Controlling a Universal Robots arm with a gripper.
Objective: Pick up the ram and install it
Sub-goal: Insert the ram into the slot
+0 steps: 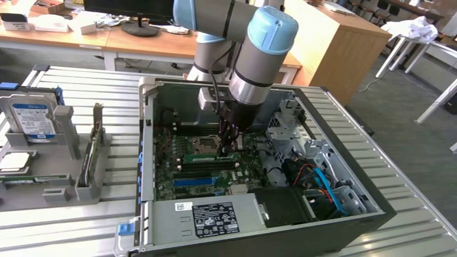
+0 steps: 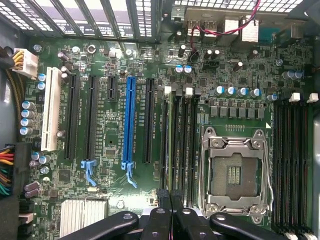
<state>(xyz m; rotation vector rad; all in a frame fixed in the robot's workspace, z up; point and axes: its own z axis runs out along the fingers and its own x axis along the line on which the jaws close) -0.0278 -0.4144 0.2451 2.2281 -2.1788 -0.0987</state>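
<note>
Hanging low in the PC case (image 1: 335,160), claw (image 1: 228,151) is pinched shut w/ nothing gripped, tips over one end of the ram (image 1: 202,157), on edge in the mobo (image 2: 112,130) beside the CPU socket (image 2: 234,175), prob. to press it home.
</note>
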